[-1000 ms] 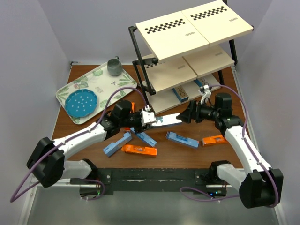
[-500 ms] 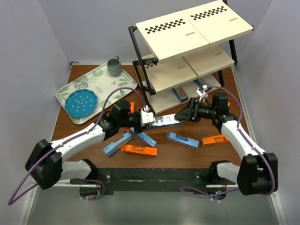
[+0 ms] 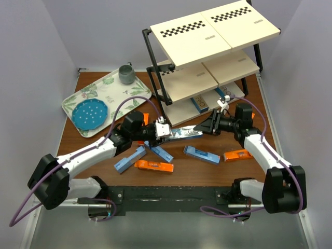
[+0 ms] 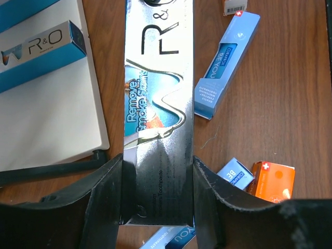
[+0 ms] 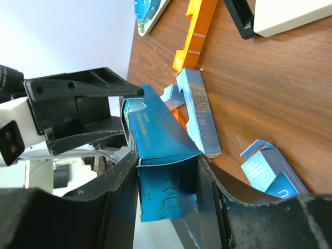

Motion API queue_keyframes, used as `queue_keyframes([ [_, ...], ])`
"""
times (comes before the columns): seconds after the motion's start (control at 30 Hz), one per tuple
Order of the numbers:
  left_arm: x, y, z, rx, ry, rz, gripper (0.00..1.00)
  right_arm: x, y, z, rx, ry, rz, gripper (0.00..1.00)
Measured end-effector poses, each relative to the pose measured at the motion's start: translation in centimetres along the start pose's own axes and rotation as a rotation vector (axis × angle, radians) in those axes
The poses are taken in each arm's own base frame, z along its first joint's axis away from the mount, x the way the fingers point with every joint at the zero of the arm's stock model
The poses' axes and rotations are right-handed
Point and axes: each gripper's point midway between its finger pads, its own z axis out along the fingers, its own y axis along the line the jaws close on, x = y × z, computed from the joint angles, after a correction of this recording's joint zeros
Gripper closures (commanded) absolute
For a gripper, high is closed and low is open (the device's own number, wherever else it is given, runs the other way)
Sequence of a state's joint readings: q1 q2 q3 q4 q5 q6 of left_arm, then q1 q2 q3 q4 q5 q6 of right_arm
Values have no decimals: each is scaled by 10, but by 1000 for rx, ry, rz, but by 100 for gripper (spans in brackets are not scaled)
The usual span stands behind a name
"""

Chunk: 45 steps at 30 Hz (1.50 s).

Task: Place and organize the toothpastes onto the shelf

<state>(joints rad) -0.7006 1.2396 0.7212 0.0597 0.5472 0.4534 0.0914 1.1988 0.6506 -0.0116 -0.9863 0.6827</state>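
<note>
A silver-white toothpaste carton [image 3: 184,134] hangs level above the table in front of the shelf [image 3: 207,36], held at both ends. My left gripper [image 3: 167,130] is shut on its left end, and in the left wrist view the carton [image 4: 158,104] runs straight out from that gripper [image 4: 158,202]. My right gripper [image 3: 203,128] is shut on the other end, its fingers pressed on opposite sides of the carton. More toothpastes lie on the table below: blue ones [image 3: 202,154] [image 3: 129,158] and orange ones [image 3: 237,154] [image 3: 153,165]. Another silver carton [image 4: 41,49] lies on the shelf's lowest board.
A leaf-patterned tray [image 3: 111,88] at the back left carries a blue plate [image 3: 89,114] and a grey cup [image 3: 126,73]. The shelf's black frame leg [image 3: 155,88] stands just behind the left gripper. Side walls close in on both sides.
My right gripper has moved left onto the carton's free end and shut on it. The left gripper keeps its hold and has barely moved.
</note>
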Motion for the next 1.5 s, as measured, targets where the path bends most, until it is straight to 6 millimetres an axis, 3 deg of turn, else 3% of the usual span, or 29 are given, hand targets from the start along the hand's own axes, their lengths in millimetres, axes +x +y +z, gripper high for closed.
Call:
queue_keyframes([
  [0.13,0,7,0,-40,7,-3,26,1,1,0,-6,-14,21,87],
  [0.23,-2,16,-1,-86,1,-2,8,2,-2,-1,5,-46,45,89],
  [0.33,-5,25,-7,-152,-7,-4,1,3,-4,-5,21,-91,71,92],
  [0.53,-18,47,-33,-342,-46,-11,0,-10,-2,-14,49,-223,94,95],
  [0.7,-32,75,-72,-589,-108,-43,1,-26,-4,-26,100,-363,107,95],
  [0.93,-21,101,-129,-932,-153,-134,1,-44,-14,-43,167,-555,165,95],
  [1.07,-9,109,-147,-1056,-147,-172,1,-51,-23,-45,211,-615,200,95],
  [1.3,-6,119,-167,-1182,-152,-196,2,-39,-28,-9,288,-628,215,94],
  [1.5,-7,122,-181,-1249,-169,-210,3,-40,-44,17,381,-700,235,95],
])
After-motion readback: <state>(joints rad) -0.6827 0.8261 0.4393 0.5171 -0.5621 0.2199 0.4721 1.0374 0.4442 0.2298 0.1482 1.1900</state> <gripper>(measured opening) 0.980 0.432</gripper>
